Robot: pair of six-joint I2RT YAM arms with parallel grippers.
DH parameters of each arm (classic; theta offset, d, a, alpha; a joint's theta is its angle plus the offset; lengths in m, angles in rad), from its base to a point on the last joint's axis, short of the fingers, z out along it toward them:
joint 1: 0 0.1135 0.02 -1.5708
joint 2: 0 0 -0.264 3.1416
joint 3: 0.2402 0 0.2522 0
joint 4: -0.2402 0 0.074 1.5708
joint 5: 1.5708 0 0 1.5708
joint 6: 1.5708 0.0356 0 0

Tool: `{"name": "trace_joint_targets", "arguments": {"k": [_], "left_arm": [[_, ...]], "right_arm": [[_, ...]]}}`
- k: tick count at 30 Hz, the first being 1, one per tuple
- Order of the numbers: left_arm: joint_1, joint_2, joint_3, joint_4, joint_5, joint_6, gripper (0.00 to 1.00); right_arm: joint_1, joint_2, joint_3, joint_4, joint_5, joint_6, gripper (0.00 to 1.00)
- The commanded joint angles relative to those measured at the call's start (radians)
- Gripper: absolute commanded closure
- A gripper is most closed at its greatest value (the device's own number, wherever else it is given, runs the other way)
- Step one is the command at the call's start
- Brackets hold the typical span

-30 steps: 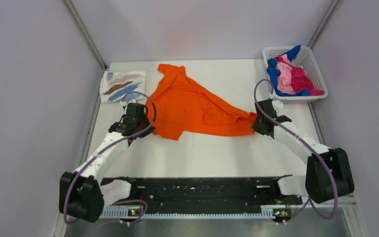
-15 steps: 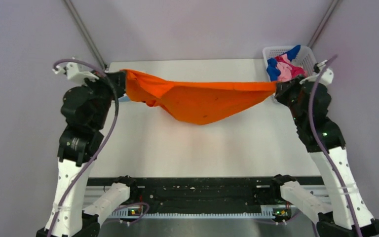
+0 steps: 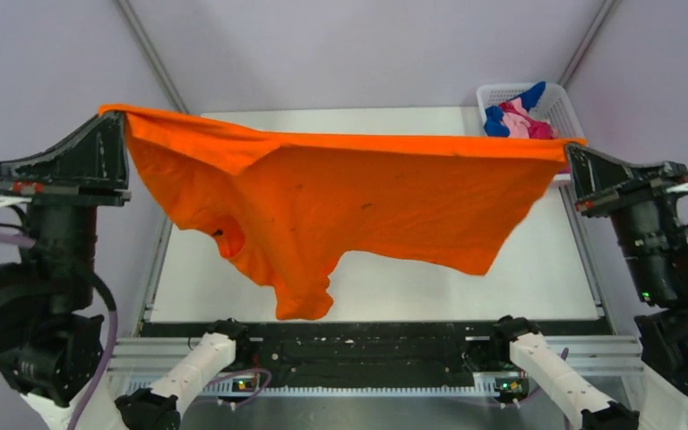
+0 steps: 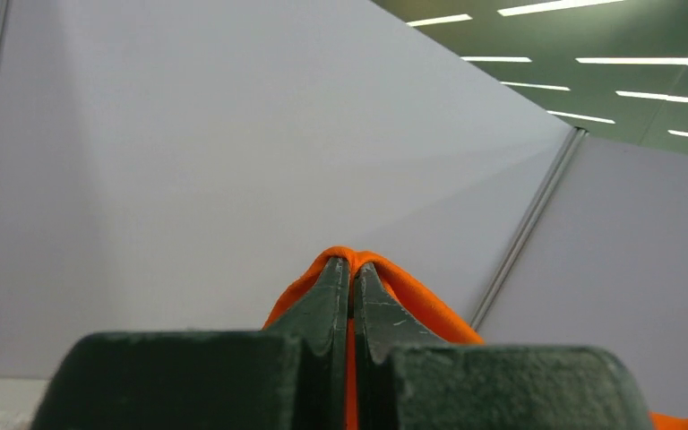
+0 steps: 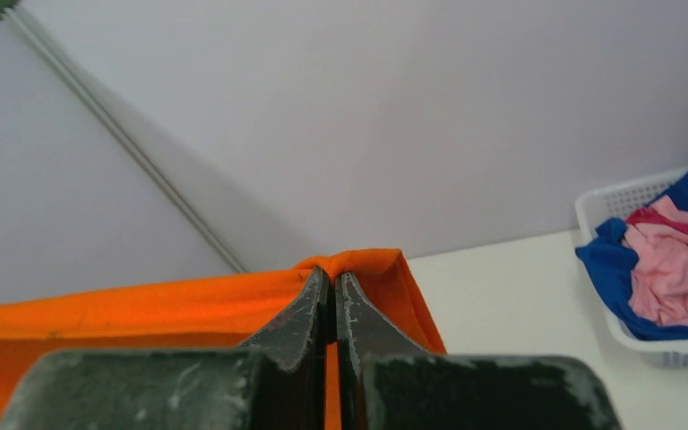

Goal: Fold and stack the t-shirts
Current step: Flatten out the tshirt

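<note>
The bright orange t-shirt [image 3: 358, 197] hangs spread wide in the air, high above the table. My left gripper [image 3: 115, 121] is shut on its left top corner; the left wrist view shows orange cloth [image 4: 412, 296] pinched between the jaws [image 4: 353, 269]. My right gripper [image 3: 575, 152] is shut on the right top corner, also seen in the right wrist view [image 5: 332, 278] with orange cloth [image 5: 143, 309] stretching left. The shirt's lower edge dangles near the front of the table. The white streaked shirt is hidden behind the orange one. Blue, pink and magenta shirts [image 3: 520, 121] lie in the basket.
The white lattice basket [image 3: 502, 92] stands at the back right corner, also in the right wrist view [image 5: 609, 202]. The white table [image 3: 537, 269] shows below the shirt. A black rail [image 3: 367, 345] runs along the front edge. Grey walls close in on both sides.
Both arms have risen steeply and spread apart, lifting the orange shirt from a sagging band over the table into a wide hanging sheet close to the camera.
</note>
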Motion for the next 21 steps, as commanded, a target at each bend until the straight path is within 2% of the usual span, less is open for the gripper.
{"name": "trace_joint_targets", "arguments": {"k": [1,6,13,16,21], "left_arm": [[0.002,-0.027,0.073,0.018,0.028,0.048,1.00],[0.004,-0.066,0.104,0.014,0.079,0.055,1.00],[0.012,-0.062,0.071,0.013,0.098,0.057,1.00],[0.012,-0.037,0.007,0.034,0.062,0.066,1.00],[0.012,0.021,-0.193,0.113,-0.070,0.080,1.00]], "right_arm": [[0.003,-0.046,0.088,-0.027,-0.104,-0.034,1.00],[0.003,-0.094,0.121,-0.029,-0.123,-0.036,1.00],[0.002,-0.104,0.071,-0.028,-0.098,-0.039,1.00],[0.003,-0.094,0.014,-0.012,-0.056,-0.040,1.00],[0.002,-0.070,-0.185,0.060,0.032,-0.042,1.00]]}}
